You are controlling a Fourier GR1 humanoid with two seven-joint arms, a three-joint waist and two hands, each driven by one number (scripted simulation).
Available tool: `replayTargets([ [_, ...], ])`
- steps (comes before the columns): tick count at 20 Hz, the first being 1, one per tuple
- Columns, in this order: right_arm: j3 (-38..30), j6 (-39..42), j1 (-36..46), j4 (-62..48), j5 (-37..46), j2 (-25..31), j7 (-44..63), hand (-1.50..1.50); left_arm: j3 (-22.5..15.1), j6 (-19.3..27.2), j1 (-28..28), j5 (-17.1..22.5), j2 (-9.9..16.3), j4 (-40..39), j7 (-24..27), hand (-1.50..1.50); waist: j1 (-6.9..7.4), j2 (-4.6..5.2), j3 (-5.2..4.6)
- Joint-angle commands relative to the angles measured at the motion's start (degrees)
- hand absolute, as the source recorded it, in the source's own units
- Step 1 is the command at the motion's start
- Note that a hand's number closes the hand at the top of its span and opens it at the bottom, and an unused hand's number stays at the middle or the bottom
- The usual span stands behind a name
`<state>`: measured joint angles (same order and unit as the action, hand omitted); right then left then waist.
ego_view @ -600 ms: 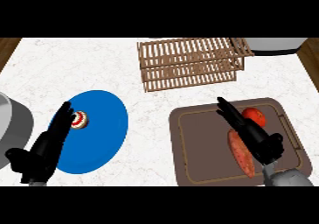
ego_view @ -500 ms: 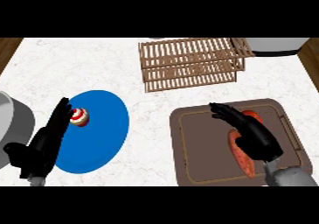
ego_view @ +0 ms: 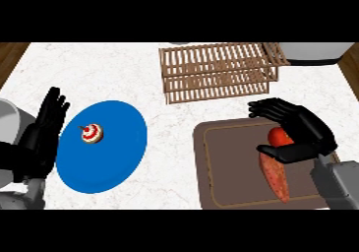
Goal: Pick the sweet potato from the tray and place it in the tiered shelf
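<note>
An orange-red sweet potato point(ego_view: 275, 172) lies lengthwise on the brown tray point(ego_view: 225, 167) at the lower right of the head view. My right hand point(ego_view: 302, 133) hovers over its far end, thumb curled across the potato's top and fingers arched above it, not closed round it. The wooden slatted tiered shelf point(ego_view: 215, 71) stands beyond the tray at the back. My left hand point(ego_view: 40, 135) rests open at the left edge, fingers up, beside the blue plate.
A blue plate point(ego_view: 113, 152) with a small red-and-white item point(ego_view: 92, 133) lies left of the tray. A grey round vessel point(ego_view: 4, 123) sits at the far left edge. A white appliance point(ego_view: 313, 51) stands at the back right corner.
My right hand has gone from flat and straight over the tray to arched, with its thumb curling over the potato's far end. The left hand has pulled back left off the plate's edge and turned upright.
</note>
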<state>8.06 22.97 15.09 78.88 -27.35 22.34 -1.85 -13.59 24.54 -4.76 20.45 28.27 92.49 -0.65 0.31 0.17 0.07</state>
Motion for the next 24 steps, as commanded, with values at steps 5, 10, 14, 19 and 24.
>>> replayTargets([
  [5,-5.7,24.3,3.2,-2.2,-8.1,12.5,-2.3,-1.5,0.4,0.4,-2.2,-2.3,-1.7,-1.5,-0.5,0.0,-0.44,-0.07,-0.03],
  [10,-3.4,30.4,7.5,5.5,0.3,21.9,0.0,-1.5,1.1,0.4,-0.2,-1.5,-1.4,0.6,-0.8,0.0,-0.02,-0.38,-0.13],
  [14,-2.8,28.9,7.8,17.6,10.9,25.8,0.8,-1.5,1.7,0.3,-0.3,-1.8,-1.2,-1.0,-0.9,0.0,-1.34,-0.8,-0.16],
  [19,0.5,25.5,8.6,27.6,22.6,26.9,5.7,-1.5,1.1,1.2,-1.5,-2.6,-2.2,-0.5,-2.6,0.0,-1.16,-0.52,-0.08],
  [24,5.7,21.0,1.8,34.6,32.8,22.8,12.0,-1.5,2.2,-0.4,0.4,-3.1,-2.6,0.0,-1.3,0.0,-0.57,-0.31,-0.07],
])
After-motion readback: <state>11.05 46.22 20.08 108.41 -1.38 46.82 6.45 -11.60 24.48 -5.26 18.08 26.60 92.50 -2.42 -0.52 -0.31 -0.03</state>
